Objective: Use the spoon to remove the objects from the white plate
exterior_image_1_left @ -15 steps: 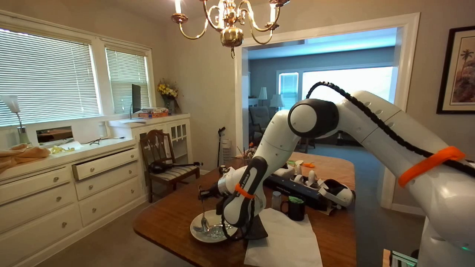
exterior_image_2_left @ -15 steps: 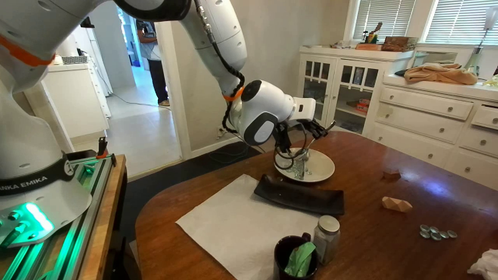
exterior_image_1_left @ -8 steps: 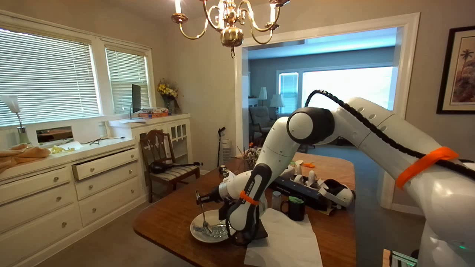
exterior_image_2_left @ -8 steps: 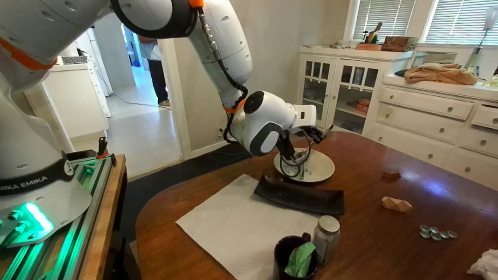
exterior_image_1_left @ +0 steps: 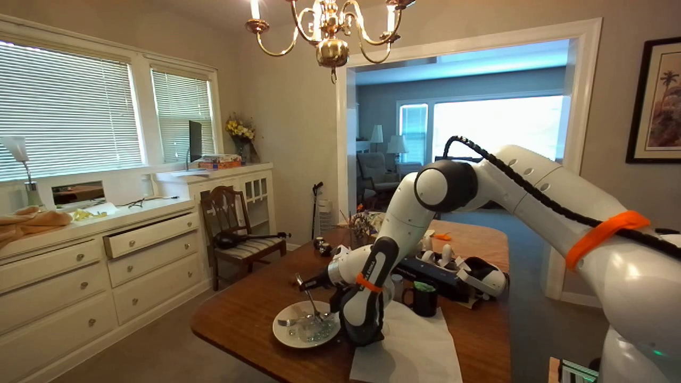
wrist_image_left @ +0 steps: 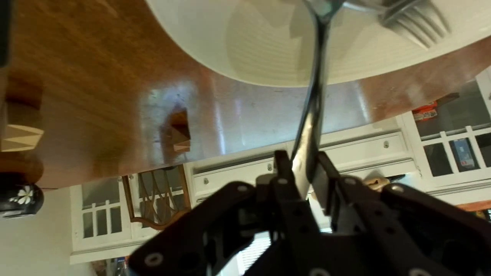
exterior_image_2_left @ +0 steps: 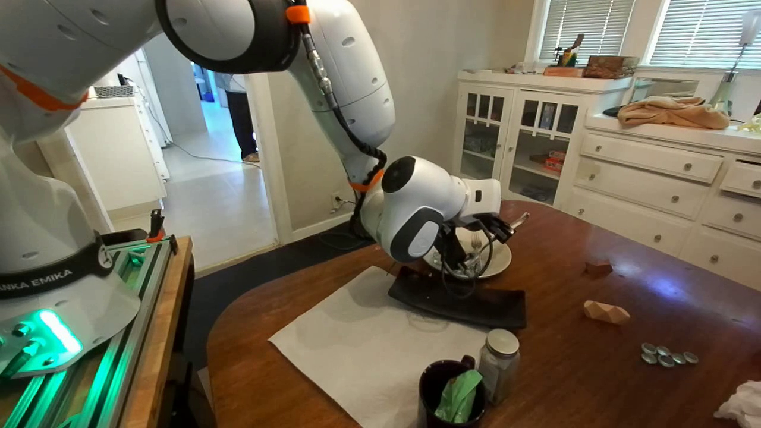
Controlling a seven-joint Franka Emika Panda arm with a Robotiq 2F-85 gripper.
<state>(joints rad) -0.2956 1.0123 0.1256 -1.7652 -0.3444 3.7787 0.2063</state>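
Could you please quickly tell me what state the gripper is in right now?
Gripper: closed, holding the spoon by its handle.

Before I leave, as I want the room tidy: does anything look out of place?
Yes, two things. In an exterior view, a drawer stands pulled out from the cabinet, unlike those around it. In the wrist view, a fork lies on the plate, which seems odd because the gripper holds a spoon for this job.
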